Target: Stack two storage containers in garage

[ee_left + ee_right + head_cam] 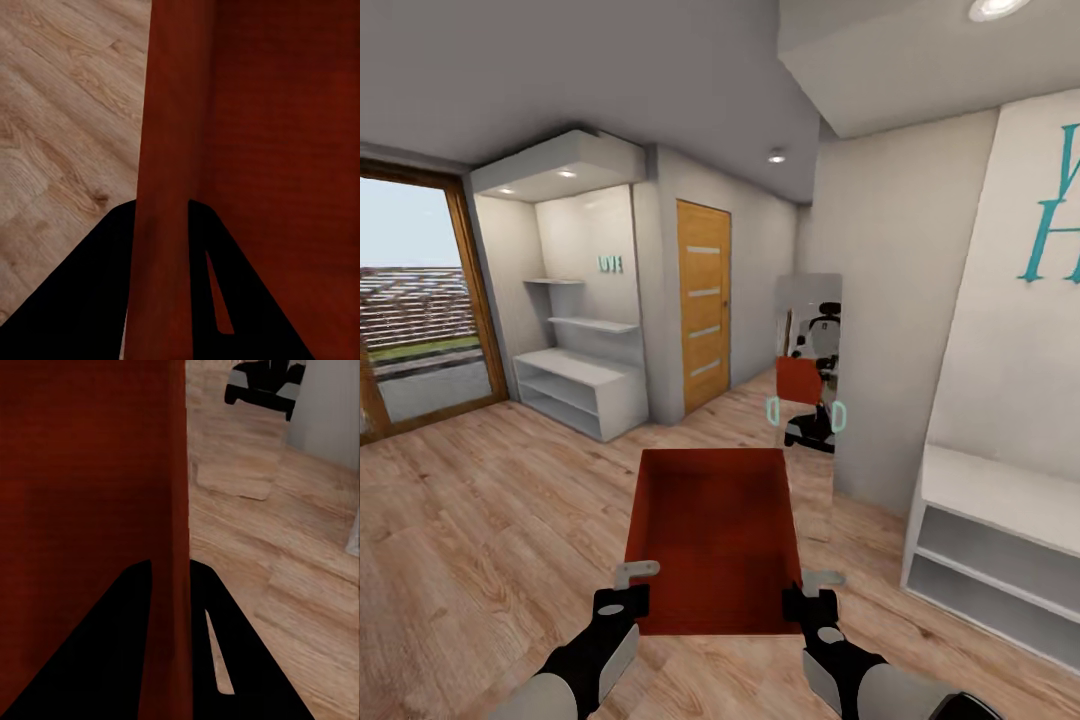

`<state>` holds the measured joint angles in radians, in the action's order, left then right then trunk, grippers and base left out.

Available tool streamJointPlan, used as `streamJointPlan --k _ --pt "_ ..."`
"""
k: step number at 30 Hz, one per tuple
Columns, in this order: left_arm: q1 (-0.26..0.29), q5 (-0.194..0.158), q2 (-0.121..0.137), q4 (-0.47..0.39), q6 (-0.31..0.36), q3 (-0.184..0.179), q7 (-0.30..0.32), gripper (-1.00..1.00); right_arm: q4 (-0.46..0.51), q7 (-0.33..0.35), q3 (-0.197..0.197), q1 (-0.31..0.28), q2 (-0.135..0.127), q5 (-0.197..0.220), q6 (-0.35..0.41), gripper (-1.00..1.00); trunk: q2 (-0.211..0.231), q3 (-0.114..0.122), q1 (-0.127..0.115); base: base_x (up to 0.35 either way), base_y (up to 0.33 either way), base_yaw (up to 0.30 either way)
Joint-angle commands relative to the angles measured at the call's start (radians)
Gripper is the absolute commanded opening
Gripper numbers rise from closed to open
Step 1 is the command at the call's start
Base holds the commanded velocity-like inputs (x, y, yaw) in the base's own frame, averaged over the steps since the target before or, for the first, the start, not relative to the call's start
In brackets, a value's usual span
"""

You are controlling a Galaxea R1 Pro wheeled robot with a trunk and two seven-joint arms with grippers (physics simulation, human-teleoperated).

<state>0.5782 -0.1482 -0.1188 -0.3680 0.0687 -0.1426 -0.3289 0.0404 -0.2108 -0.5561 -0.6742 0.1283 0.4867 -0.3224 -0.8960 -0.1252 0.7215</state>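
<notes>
We carried one storage container [715, 530], each pincer [622, 592] [812, 595] clamping a wall; bumping the near mirror [808, 340] could've loosened it.

Your storage container [715, 535] fills the lower centre of the head view, held off the wood floor [480, 520] with the left gripper [622, 598] clamped over its left wall and the right gripper [805, 600] over its right wall, so both arms are taken up. To the lower left you have broad open floor running toward the glass door [415, 310] at the left edge. Ahead at centre right a tall mirror [807, 390] stands close beside the container's far right corner. At lower right a white bench shelf [1000, 545] juts out from the wall. A white shelf unit [575, 385] and a closed wooden door [703, 300] block the far middle.
</notes>
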Motion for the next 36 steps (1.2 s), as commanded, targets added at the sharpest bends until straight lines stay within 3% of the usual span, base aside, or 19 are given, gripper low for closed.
streamJointPlan --k 1,23,36 --pt "0.001 -0.021 0.038 0.000 0.007 0.009 -0.010 -1.00 0.004 0.001 0.030 -0.001 -0.010 -0.010 -0.003 -1.00 -0.001 -0.001 0.001 0.323 0.000 0.276" --pt "0.001 -0.020 0.038 0.000 0.006 0.009 -0.010 -1.00 0.004 0.001 0.030 -0.001 -0.010 -0.010 -0.003 -1.00 -0.001 -0.001 0.001 0.323 0.000 0.274" --pt "0.000 -0.020 0.038 0.000 0.006 0.009 -0.010 -1.00 0.004 0.001 0.030 -0.001 -0.010 -0.010 -0.002 -1.00 -0.001 -0.001 0.001 0.323 0.000 0.020"
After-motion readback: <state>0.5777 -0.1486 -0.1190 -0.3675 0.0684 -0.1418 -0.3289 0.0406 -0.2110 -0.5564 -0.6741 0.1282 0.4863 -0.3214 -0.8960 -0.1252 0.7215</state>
